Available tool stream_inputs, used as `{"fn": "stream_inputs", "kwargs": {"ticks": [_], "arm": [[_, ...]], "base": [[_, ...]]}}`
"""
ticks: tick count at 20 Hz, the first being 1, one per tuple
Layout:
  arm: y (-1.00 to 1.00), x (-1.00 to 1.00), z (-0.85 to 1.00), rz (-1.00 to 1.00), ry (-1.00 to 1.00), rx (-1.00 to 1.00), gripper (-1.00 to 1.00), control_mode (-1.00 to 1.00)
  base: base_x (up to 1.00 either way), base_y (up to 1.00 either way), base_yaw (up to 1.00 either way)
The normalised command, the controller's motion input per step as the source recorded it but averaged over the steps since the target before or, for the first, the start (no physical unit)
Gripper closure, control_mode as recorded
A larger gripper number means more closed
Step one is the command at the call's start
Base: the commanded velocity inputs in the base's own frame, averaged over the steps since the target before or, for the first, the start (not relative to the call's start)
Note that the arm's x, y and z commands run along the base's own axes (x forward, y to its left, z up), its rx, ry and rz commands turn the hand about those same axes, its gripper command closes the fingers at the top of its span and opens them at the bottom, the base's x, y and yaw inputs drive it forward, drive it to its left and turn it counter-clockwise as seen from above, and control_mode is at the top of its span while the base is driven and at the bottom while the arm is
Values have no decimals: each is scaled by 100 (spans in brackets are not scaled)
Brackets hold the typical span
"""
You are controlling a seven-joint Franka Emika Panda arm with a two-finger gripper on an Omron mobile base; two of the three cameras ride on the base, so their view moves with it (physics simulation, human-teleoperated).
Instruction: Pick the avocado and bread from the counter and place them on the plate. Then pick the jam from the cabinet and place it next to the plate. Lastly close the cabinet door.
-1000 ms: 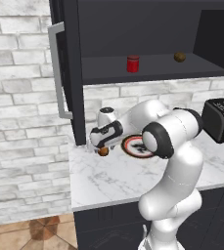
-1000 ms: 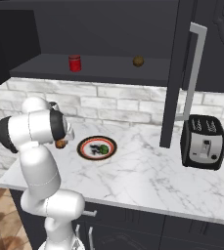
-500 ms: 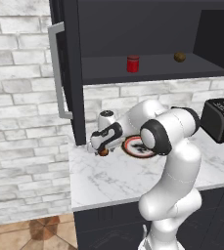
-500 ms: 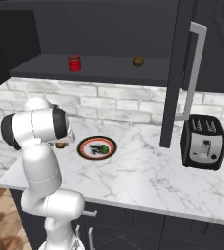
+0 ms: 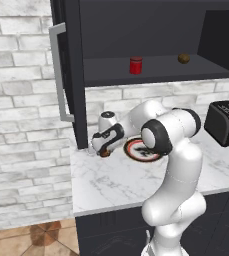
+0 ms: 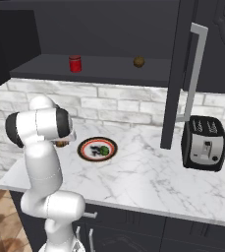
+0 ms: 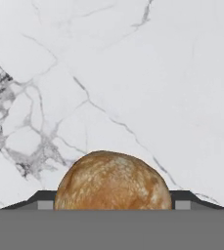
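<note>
- Two fingers of the gripper (image 7: 112,205) flank the bread (image 7: 112,181), touching both sides: gripped.
- Bread sits low over the counter (image 7: 133,73), beside the plate (image 5: 136,152).

Even, flat rendered light, no glare. Counter (image 6: 148,172) bright, cabinet (image 5: 151,35) interior dim. No visible shadows under arm. Hand view slightly blurry w/ bread (image 7: 112,181) close-up.
</note>
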Motion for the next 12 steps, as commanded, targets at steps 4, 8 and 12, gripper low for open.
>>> {"fn": "stream_inputs", "kwargs": {"ticks": [4, 8, 12], "arm": [[-1, -4, -7, 0, -2, 0, 100, -100], [-33, -47, 19, 0, -8, 1, 100, -100], [-49, -57, 66, 1, -16, 0, 100, -100]], "base": [[0, 0, 0], [0, 0, 0], [0, 0, 0]]}}
